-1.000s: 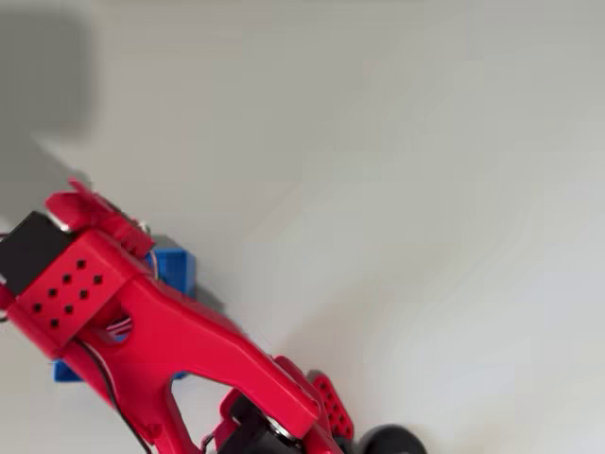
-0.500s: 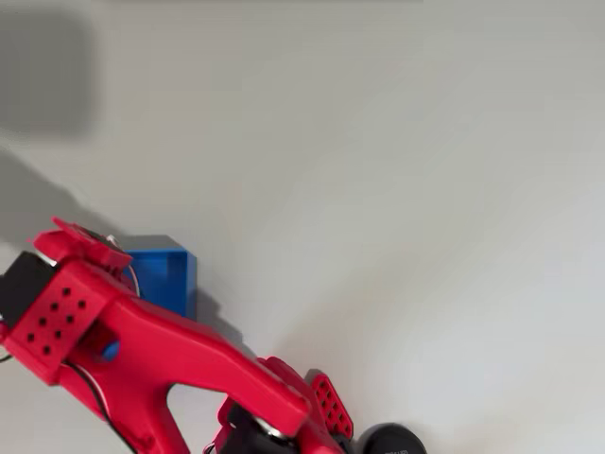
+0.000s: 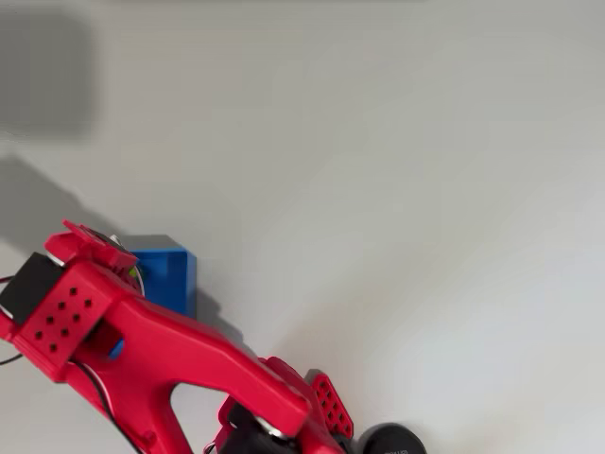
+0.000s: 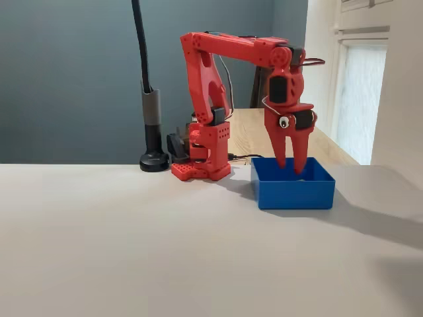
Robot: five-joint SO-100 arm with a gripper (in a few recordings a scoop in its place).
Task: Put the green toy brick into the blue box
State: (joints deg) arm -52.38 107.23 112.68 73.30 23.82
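Red plastic arm (image 4: 218, 72) with boxy links, black servo blocks at the joints, thin cables looping along it, a perforated red base plate (image 4: 198, 170), and a red two-finger gripper (image 4: 291, 162) with tapered fingers

Blue box (image 4: 293, 187), green toy brick (image 3: 131, 271) inside.

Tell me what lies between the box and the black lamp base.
In the fixed view, the arm's red base stands between the box and the lamp base.

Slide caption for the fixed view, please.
Red arm's end effector hangs open over the blue box on the table.
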